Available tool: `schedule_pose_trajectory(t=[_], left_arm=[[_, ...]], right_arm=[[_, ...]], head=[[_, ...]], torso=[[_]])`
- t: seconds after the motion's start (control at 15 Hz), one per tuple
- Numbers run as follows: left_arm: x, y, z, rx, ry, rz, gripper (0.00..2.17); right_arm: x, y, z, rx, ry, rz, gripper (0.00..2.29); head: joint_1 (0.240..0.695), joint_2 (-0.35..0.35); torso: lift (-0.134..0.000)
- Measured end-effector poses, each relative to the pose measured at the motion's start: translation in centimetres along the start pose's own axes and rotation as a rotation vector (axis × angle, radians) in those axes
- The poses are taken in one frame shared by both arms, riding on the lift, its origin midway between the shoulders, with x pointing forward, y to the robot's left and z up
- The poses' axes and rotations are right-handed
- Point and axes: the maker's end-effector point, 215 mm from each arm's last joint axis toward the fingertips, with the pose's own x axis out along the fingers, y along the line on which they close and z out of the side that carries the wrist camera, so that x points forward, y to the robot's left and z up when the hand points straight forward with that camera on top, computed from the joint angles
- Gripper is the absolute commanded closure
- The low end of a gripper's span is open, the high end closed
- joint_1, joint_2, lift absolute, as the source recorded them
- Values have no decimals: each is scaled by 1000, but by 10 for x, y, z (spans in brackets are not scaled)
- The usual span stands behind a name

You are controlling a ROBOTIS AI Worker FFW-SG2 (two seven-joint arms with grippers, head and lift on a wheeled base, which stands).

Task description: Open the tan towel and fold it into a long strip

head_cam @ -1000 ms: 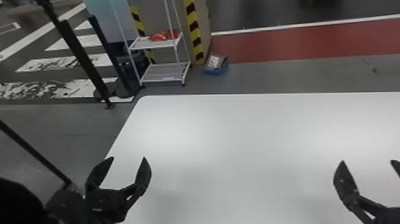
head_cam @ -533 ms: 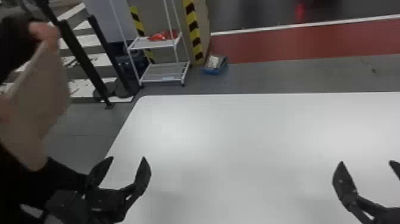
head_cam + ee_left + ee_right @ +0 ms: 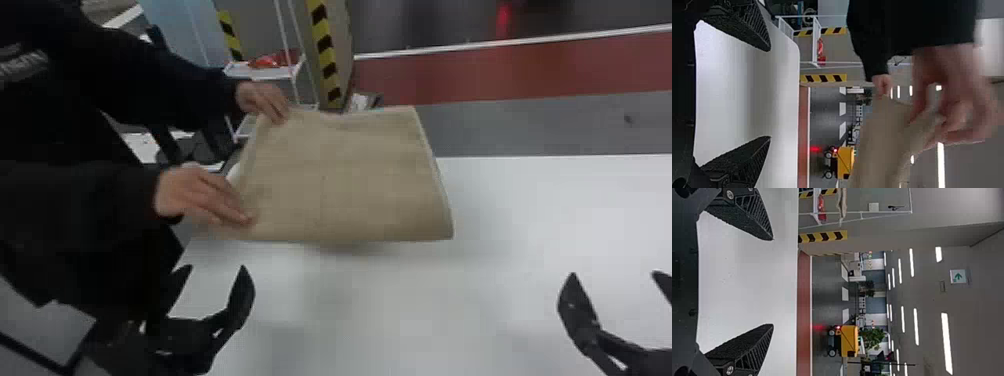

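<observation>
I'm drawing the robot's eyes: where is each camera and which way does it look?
Head view: on the head, looking forward and down at table and towel; both arms' jaws show.
Left wrist view: on that arm, looking across the table past its open jaws.
Right wrist view: on that arm, looking across the table past its open jaws.
Both wrist views share the yellow machine.

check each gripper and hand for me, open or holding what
Left gripper: open, empty.
Right gripper: open, empty.
Person's nearer hand: holding the towel by its left side.
Person's farther hand: holding the towel's far left corner.
</observation>
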Motion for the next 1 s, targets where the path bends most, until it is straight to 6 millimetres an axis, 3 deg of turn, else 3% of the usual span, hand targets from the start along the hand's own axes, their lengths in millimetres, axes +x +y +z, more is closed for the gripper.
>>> schedule_pose_trajectory(t=[1.0], left_arm=[[1, 0, -5, -4, 7, -2, 76]], right_arm=[[0, -2, -1, 1, 2, -4, 93]], head=[[695, 272]], torso=[[-121]])
